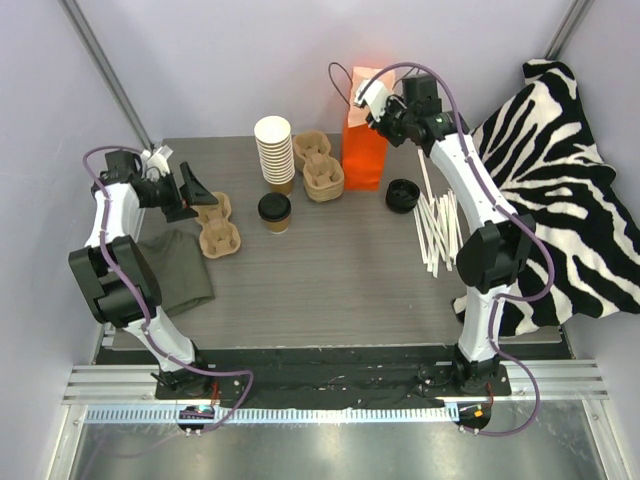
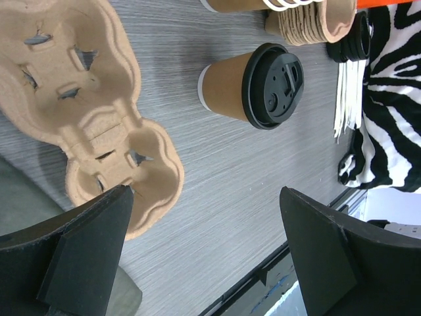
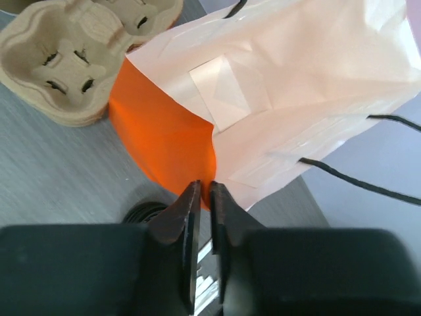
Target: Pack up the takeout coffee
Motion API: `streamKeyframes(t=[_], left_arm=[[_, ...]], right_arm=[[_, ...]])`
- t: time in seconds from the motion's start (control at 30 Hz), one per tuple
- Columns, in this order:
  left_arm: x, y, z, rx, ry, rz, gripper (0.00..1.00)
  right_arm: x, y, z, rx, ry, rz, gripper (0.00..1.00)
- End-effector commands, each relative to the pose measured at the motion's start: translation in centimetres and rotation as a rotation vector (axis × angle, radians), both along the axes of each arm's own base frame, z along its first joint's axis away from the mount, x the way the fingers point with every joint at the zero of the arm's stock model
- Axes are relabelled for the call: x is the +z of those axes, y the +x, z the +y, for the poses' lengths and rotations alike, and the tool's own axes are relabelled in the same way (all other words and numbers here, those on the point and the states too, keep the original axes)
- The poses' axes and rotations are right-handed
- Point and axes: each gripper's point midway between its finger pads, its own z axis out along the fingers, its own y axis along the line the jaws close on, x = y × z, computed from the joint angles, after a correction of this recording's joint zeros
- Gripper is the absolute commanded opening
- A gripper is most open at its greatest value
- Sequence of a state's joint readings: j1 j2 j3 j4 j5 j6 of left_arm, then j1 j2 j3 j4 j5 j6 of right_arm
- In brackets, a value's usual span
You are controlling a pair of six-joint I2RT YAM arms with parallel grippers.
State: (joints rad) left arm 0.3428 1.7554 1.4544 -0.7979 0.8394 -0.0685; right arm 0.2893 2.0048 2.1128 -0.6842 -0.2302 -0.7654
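Observation:
The takeout coffee [image 1: 274,211], a brown paper cup with a black lid [image 2: 271,85], stands upright mid-table. My left gripper [image 1: 195,192] hovers wide open to its left, over a two-cup pulp carrier [image 2: 85,99], with nothing between the fingers [image 2: 204,191]. At the back, my right gripper [image 1: 368,105] is at the top of the orange paper bag [image 1: 365,150]. In the right wrist view its jaws [image 3: 204,184] are pinched on the bag's rim [image 3: 164,138], where the orange outside meets the pale lining.
A tall stack of lidless cups [image 1: 274,150] and stacked carriers [image 1: 320,170] stand behind the coffee. Loose black lids [image 1: 402,194] and white sticks [image 1: 437,225] lie right of the bag. A zebra cloth [image 1: 560,180] covers the right side. A grey cloth [image 1: 180,270] lies front left.

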Motion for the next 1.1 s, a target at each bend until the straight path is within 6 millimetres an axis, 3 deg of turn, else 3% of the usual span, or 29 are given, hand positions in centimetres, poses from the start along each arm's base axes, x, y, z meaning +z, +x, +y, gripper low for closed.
streamKeyframes(t=[0.0, 0.07, 0.37, 0.63, 0.67, 0.87, 1.07], left_arm=[[1.9, -0.3, -0.5, -0.018, -0.018, -0.058, 1.0], [2.3, -0.3, -0.6, -0.018, -0.023, -0.067, 1.0], [5.1, -0.3, -0.5, 0.008, 0.015, -0.156, 1.0], [8.3, -0.5, -1.5, -0.001, 0.06, -0.268, 1.0], [8.6, -0.6, -1.6, -0.007, 0.066, -0.278, 1.0], [11.5, -1.3, -3.1, -0.039, 0.119, -0.365, 1.0], [15.1, -2.8, -5.9, -0.066, 0.153, -0.429, 1.0]], right_arm=[[2.7, -2.6, 0.6, 0.044, -0.021, -0.032, 0.1], [3.4, -3.1, 0.4, 0.043, -0.031, -0.05, 0.01], [6.2, -6.0, 0.3, 0.063, -0.009, -0.092, 0.01], [6.8, -10.4, 1.5, 0.153, -0.028, -0.106, 0.01], [6.3, -10.8, 1.6, 0.169, -0.046, -0.101, 0.01], [6.6, -14.7, 2.4, 0.23, -0.084, -0.104, 0.01], [7.1, -20.9, 4.0, 0.291, -0.09, -0.105, 0.01]])
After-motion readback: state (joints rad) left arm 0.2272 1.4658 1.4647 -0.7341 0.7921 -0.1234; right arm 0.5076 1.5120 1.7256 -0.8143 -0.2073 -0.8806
